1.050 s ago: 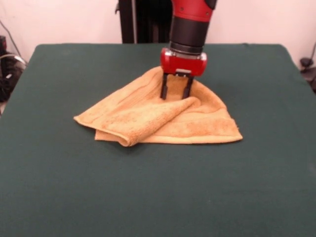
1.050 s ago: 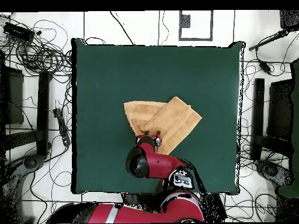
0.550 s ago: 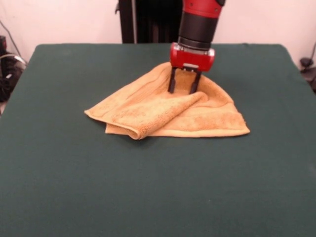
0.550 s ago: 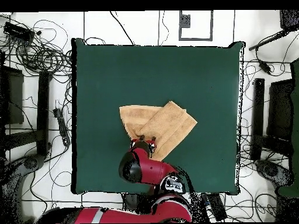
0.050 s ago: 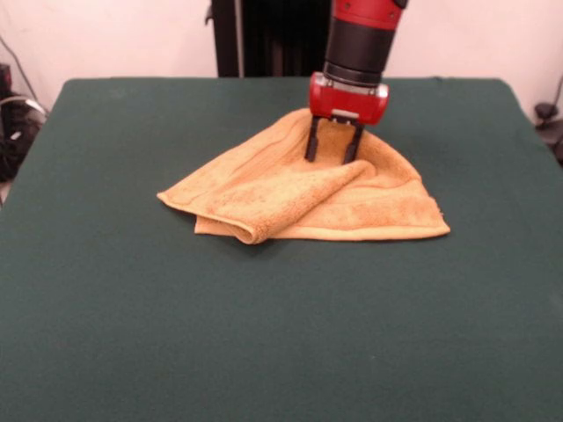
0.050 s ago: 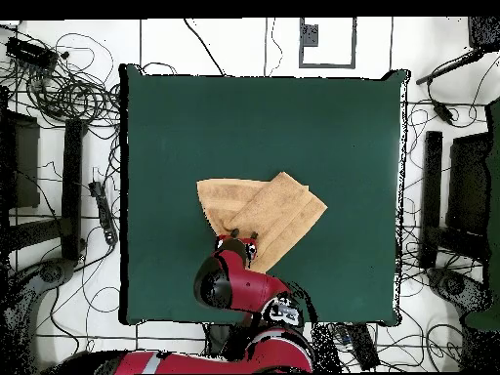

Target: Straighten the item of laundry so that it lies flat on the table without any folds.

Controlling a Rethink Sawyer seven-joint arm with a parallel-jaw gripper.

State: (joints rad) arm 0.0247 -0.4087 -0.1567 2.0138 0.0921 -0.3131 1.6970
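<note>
Yellow-orange terry towel [image 5: 325,198] [image 6: 266,210], folded over itself, mid tabletop [image 5: 264,334] [image 6: 264,127]. Tool [image 5: 333,156] [image 6: 237,235] fingers spread, planted on towel's raised far edge.

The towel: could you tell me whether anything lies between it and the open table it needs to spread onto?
Nothing visible does. The towel lies folded over itself on the green table, with bare cloth on every side. The gripper is already down at the towel's far edge, its fingers apart, with nothing between them and the terry cloth.
</note>
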